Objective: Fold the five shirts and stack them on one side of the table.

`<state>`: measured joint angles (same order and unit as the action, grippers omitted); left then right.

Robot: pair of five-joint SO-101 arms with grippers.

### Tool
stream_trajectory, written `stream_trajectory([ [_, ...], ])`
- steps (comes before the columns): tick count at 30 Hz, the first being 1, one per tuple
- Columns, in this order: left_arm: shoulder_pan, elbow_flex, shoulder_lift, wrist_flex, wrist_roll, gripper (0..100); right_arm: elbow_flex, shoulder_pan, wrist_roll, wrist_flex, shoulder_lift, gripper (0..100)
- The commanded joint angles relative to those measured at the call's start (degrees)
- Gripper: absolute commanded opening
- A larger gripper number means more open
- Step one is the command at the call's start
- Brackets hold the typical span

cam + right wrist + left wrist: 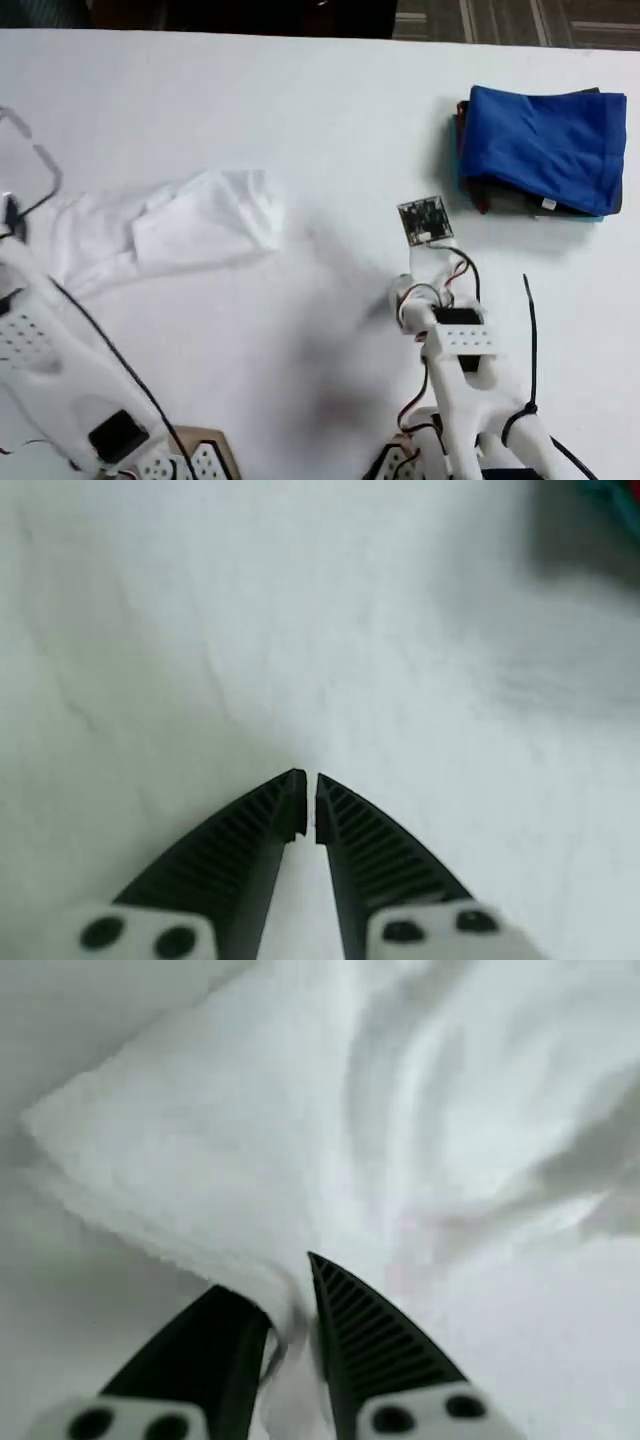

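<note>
Left gripper (290,1295) pinching a rumpled white cloth shirt (190,225).
The shirt lies left of centre on the white table (330,110). A folded stack of shirts topped with blue fabric (540,145) sits at upper right. The right gripper (309,780) hangs closed and empty over the tabletop.

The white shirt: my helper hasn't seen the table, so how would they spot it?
On the white table, look at the left half, away from the folded stack at the far right. The white shirt lies there alone, loose and rumpled, nearly matching the table, while the stack is topped in blue.
</note>
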<state>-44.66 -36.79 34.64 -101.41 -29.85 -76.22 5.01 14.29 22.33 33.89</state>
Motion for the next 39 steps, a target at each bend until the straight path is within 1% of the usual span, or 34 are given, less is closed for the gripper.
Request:
stream_trajectory([
  [1, 8.8, 8.7, -13.5, -0.9, 2.8, 3, 0.0, 1.3, -0.4, -1.6, 1.5, 2.8],
  [4, 16.2, 11.0, -17.1, -0.9, 5.1, 3, 0.0, 1.8, -0.4, -1.6, 1.5, 2.8],
  [11, 30.6, 10.9, -17.1, -0.4, 9.1, 3, 0.0, 1.7, -0.4, -1.6, 1.5, 2.8],
  [15, 36.8, 10.9, -17.1, 3.3, 10.7, 3, 0.0, 1.8, -0.4, -1.5, 1.5, 2.8],
  [19, 42.0, 10.9, -17.1, 7.3, 10.7, 3, 0.0, 1.8, -0.4, -1.5, 1.5, 2.8],
  [23, 45.6, 10.9, -17.1, 9.7, 10.8, 3, 0.0, 1.8, -0.4, -1.5, 1.5, 2.8],
  [25, 46.7, 10.9, -17.1, 11.2, 10.9, 3, 0.0, 1.8, -0.4, -1.5, 1.5, 2.8],
  [29, 47.7, 11.2, -17.1, 15.2, 13.5, 3, 0.0, 1.9, -0.4, -1.5, 1.5, 2.8],
  [32, 49.2, 11.4, -16.4, 17.1, 13.5, 3, 0.0, 2.0, -0.4, -1.5, 1.5, 2.8],
  [36, 51.4, 10.9, -11.7, 18.3, 13.5, 3, 0.0, 2.0, -0.4, -1.5, 1.5, 2.8],
  [39, 51.5, 10.9, -7.9, 20.7, 13.5, 3, 0.0, 2.0, -0.4, -1.5, 1.5, 2.8],
])
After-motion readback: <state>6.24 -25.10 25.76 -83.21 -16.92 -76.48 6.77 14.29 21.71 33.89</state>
